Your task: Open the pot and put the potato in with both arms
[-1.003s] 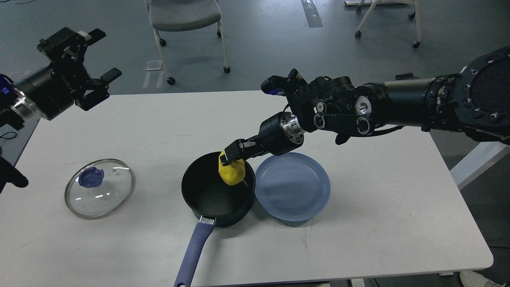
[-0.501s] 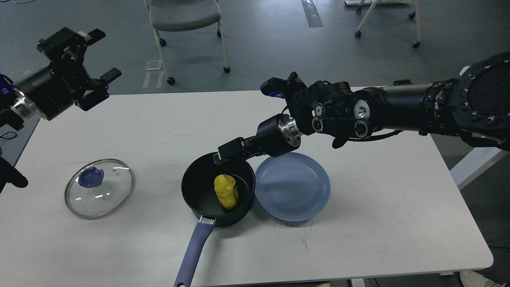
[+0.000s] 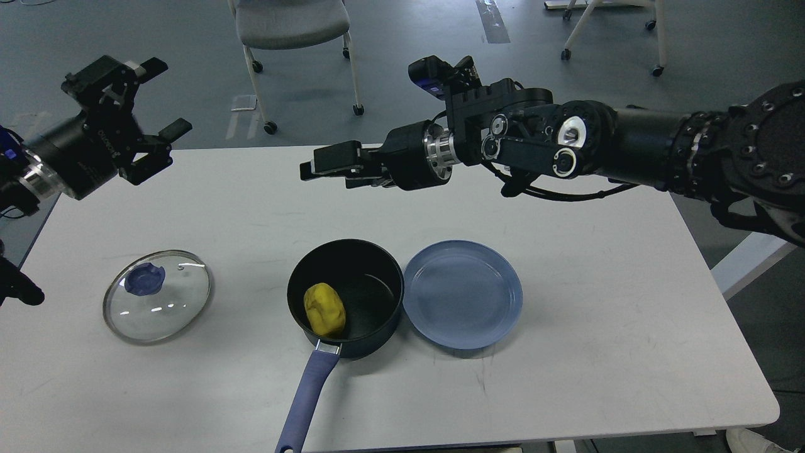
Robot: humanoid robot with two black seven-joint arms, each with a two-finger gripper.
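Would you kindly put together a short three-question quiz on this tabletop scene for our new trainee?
1. True or false: the potato lies inside the pot.
2. Multiple choice: where is the glass lid? A) on the pot; B) flat on the table, left of the pot; C) in the left end effector.
3. Short answer: what sits directly right of the pot, and does it hold anything?

Key
1. True.
2. B.
3. The blue plate; it is empty. The right end effector is raised above the table and holds nothing.
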